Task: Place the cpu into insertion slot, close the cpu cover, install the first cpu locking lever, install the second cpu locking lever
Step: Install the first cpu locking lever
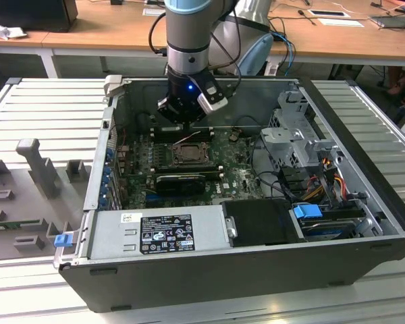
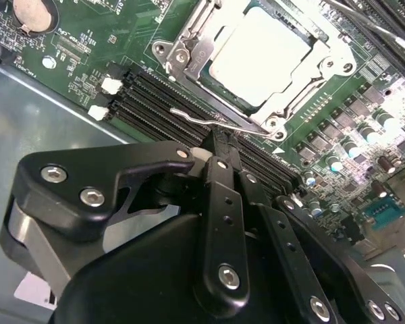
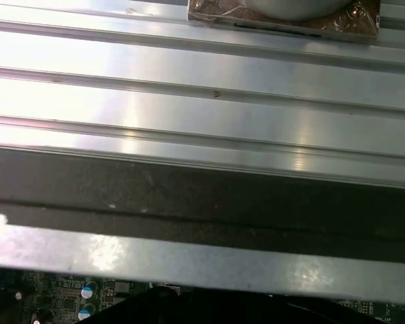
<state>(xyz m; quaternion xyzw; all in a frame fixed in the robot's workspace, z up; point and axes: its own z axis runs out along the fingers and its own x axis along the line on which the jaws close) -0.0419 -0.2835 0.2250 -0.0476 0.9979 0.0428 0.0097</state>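
In the exterior view my gripper (image 1: 182, 121) hangs inside the open computer case, just behind the insertion slot (image 1: 187, 154) on the green motherboard. The second wrist view shows the pale square cpu (image 2: 260, 57) lying flat in the socket, with the silver cpu cover (image 2: 310, 75) folded down around it. A thin wire locking lever (image 2: 196, 119) runs along the socket's near edge. My gripper (image 2: 221, 145) is shut, its black tips right at this lever. I cannot tell whether the wire is pinched or only touched.
Long black memory slots (image 2: 165, 101) lie between my gripper and the socket. A black expansion card (image 1: 182, 181), the grey power supply (image 1: 158, 233), a black shroud (image 1: 260, 223) and the drive cage (image 1: 297, 142) crowd the case. Ribbed metal table (image 3: 202, 101) surrounds it.
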